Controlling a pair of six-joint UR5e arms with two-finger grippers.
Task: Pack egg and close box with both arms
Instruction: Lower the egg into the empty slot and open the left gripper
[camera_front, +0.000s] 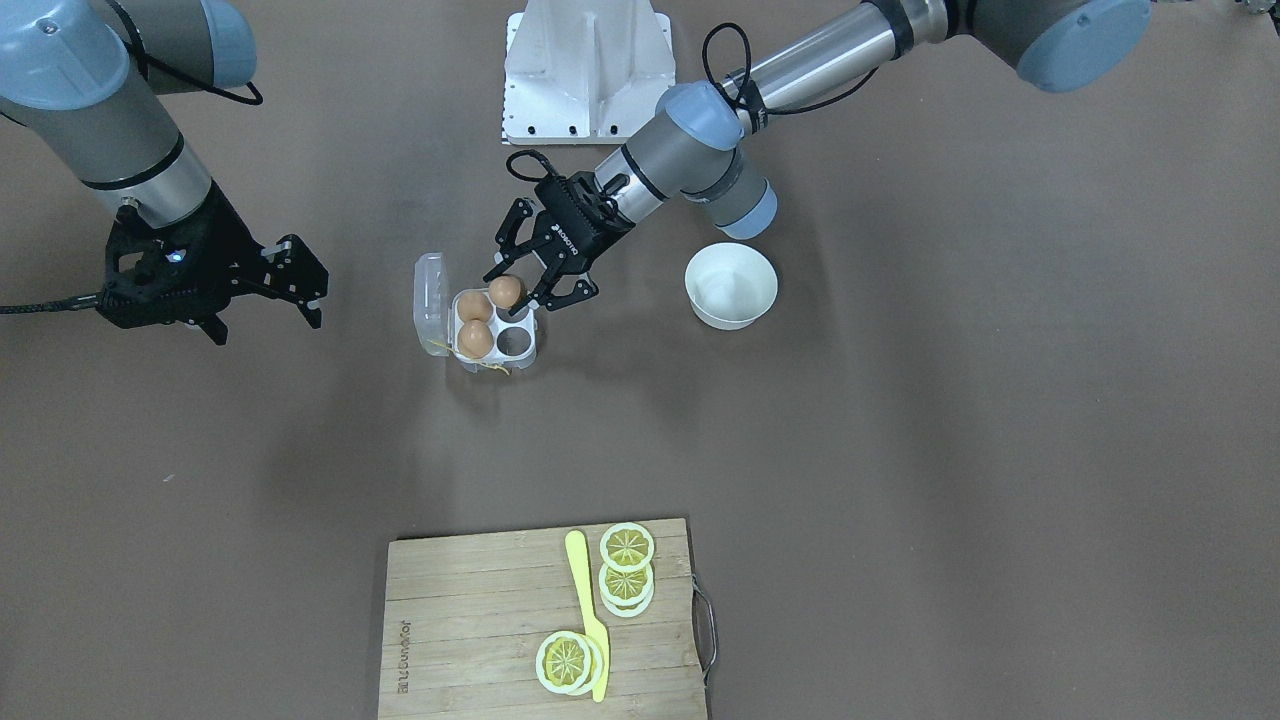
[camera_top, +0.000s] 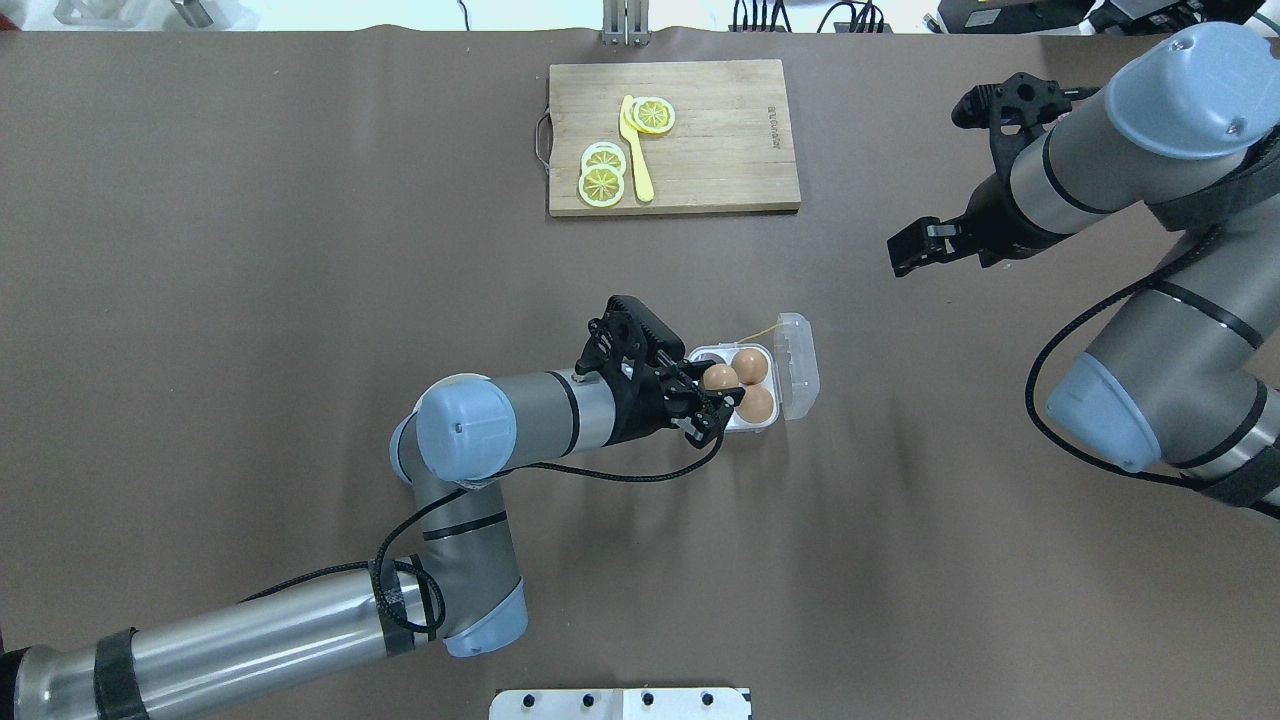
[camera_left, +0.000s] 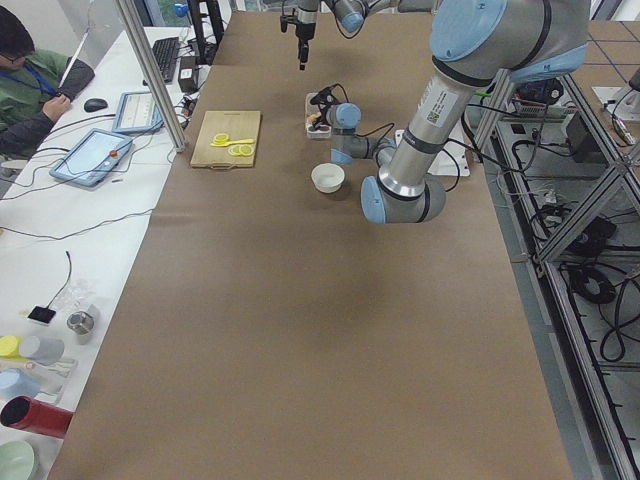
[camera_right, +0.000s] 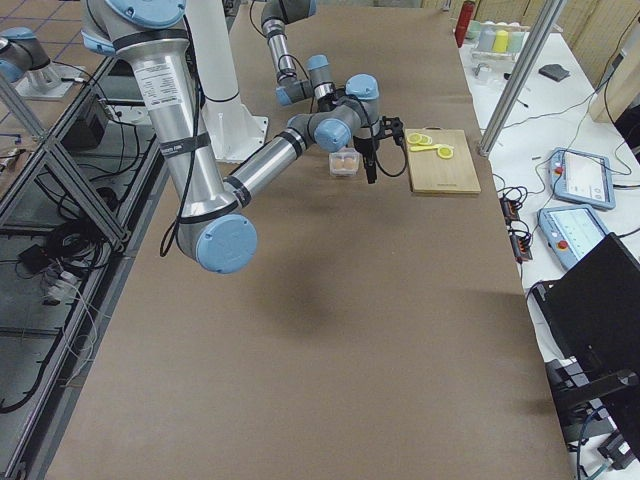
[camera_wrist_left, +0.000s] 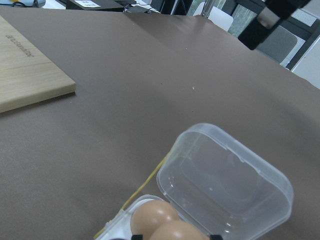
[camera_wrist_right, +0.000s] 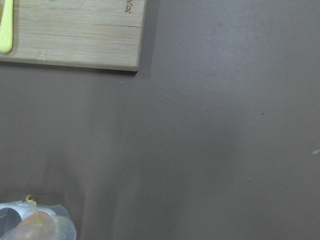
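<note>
Logging the right gripper (camera_front: 268, 325) wide open and empty, well apart from the box (camera_front: 515, 343). We see the left gripper (camera_front: 522, 283) pinching the egg (camera_front: 506, 291) over the open-lidded box's robot-side cell, beside two other eggs (camera_front: 475, 340).

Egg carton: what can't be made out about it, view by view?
- Held egg: seated in its cell or held above it, cannot tell; left gripper fingers cover that cell in front-facing and overhead views.
- Carton: in the left wrist view its cells are cut off by the bottom edge.
- Right wrist view: only a blurred corner at the bottom-left edge.
- Side views: too small to count eggs.
</note>
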